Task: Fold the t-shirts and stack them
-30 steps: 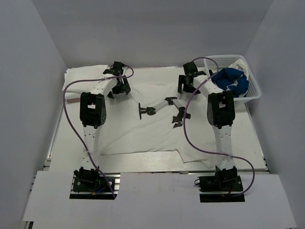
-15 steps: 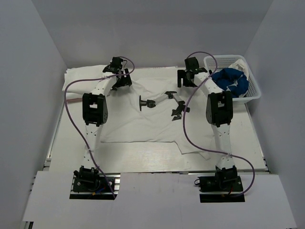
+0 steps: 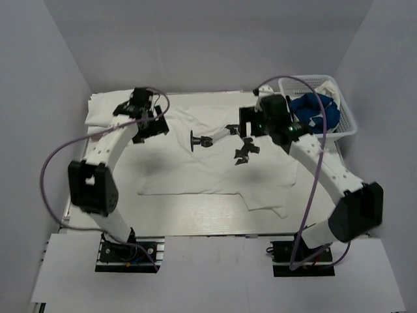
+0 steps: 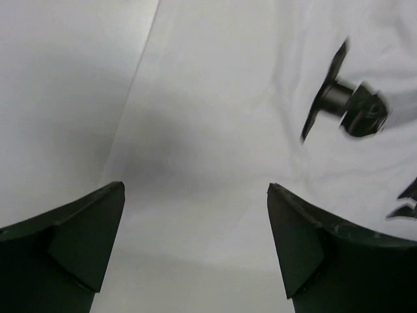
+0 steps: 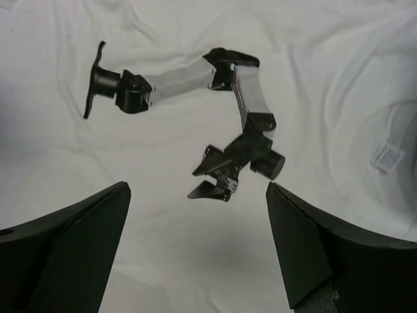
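A white t-shirt with a black and white robot-arm print lies spread flat on the table. My left gripper hovers open and empty over its left shoulder area; the wrist view shows the cloth between my fingers and part of the print off to the upper right. My right gripper hovers open and empty over the upper right of the shirt, with the print and the neck label below it. A royal blue shirt and a white one lie in the basket.
The white lattice basket stands at the back right. A pile of white cloth lies at the back left. Grey walls close in on both sides and the back. Purple cables loop beside both arms.
The spread shirt has shifted toward the back of the table. Both arms have swung outward, and both grippers have risen higher above the shirt.
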### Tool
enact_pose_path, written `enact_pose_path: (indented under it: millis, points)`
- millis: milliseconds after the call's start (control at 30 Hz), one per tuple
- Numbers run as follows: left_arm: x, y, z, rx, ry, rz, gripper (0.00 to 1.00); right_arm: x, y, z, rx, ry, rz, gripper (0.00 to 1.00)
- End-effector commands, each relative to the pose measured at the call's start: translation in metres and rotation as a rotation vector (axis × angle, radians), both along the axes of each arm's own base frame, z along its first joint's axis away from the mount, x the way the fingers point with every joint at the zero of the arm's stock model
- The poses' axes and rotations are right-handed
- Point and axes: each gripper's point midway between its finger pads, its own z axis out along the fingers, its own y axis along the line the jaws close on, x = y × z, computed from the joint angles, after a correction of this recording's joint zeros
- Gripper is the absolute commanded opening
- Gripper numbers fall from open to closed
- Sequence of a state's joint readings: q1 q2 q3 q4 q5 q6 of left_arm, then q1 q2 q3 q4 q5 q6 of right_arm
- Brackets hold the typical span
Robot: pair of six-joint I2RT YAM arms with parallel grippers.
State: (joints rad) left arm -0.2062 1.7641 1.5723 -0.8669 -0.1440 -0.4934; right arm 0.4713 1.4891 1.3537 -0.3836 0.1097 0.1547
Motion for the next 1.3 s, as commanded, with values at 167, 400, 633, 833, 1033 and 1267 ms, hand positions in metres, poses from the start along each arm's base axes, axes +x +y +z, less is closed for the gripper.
enact_pose_path:
  millis: [167,400,633,833,1033,1267]
  points:
    - [-0.160,0.054,-0.062,-0.010,0.161,0.411,1.00,-0.122,-0.075,-0.106,0.010,0.292,-0.278,0.90]
    - [-0.169,0.061,-0.101,-0.053,0.196,0.544,1.00,-0.200,-0.109,-0.156,-0.021,0.521,-0.427,0.90]
    - [-0.175,0.076,-0.136,-0.043,0.246,0.640,0.75,-0.213,-0.105,-0.171,0.017,0.574,-0.431,0.90]
    - [-0.181,0.074,-0.150,-0.056,0.272,0.644,0.11,-0.230,-0.113,-0.181,-0.015,0.640,-0.472,0.90]
    - [-0.179,0.068,-0.150,-0.091,0.264,0.623,0.00,-0.241,-0.112,-0.184,-0.024,0.692,-0.466,0.90]
    - [-0.175,0.068,-0.148,-0.092,0.264,0.623,0.00,-0.239,-0.104,-0.203,-0.045,0.745,-0.419,0.90]
